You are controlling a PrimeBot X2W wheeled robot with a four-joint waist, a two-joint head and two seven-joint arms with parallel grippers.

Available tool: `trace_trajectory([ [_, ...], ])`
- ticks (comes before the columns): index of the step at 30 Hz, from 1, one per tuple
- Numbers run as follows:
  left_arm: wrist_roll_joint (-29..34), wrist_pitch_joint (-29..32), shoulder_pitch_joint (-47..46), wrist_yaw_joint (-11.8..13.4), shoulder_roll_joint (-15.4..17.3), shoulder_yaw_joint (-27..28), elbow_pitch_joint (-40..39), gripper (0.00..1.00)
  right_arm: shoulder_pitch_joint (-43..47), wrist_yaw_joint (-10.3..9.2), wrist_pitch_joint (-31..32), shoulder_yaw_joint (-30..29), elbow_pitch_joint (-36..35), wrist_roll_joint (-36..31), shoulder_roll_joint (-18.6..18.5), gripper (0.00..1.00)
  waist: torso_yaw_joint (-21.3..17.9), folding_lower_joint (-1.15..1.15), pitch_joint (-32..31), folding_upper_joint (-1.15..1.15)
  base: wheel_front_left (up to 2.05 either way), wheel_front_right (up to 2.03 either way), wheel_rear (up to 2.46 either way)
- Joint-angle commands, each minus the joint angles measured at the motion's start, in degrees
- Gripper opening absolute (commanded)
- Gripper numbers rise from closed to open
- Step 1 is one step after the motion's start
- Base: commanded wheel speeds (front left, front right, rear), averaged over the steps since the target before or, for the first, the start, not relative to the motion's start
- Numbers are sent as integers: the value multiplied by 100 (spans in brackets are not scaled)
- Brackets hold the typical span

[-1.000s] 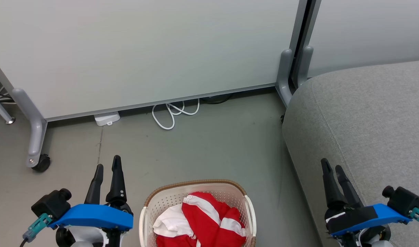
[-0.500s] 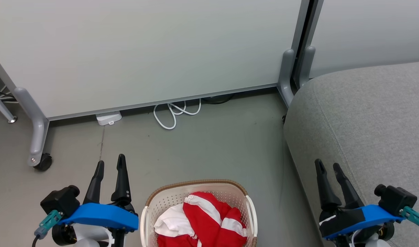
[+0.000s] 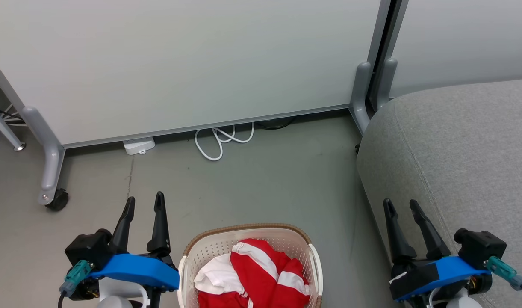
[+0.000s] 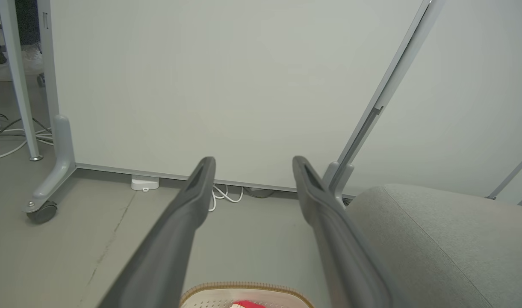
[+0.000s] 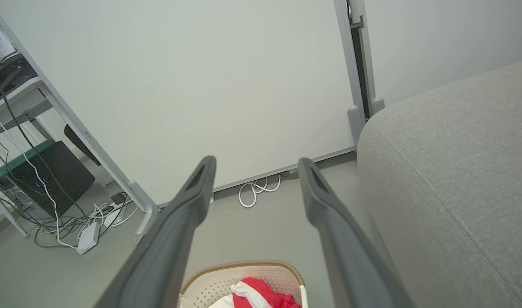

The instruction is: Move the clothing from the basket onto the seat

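Grey floor (image 3: 261, 184) carries one basket (image 3: 248, 226) nearest, with red-and-white clothing (image 3: 261, 269) heaped inside; I cannot count the pieces. Flanking it, the left claw (image 3: 145, 197) and right claw (image 3: 400, 202) are both spread and empty. The reach looks not yet begun: next, one claw must dip in and pinch fabric. One seat (image 3: 466, 149) lies farther right.
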Motion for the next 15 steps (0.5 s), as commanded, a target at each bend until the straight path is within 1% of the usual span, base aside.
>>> trace_trajectory([
  [1, 145, -61, -121, 21, 34, -16, -7, 100, -98, 12, -58, 22, -22, -142, -35, 100, 2, 0, 3, 0, 0, 0, 0],
  [15, 733, -224, -146, 7, 37, -134, 103, 100, -114, 13, -215, 103, 11, -797, -38, 100, 22, 0, 20, 0, 0, 0, 0],
])
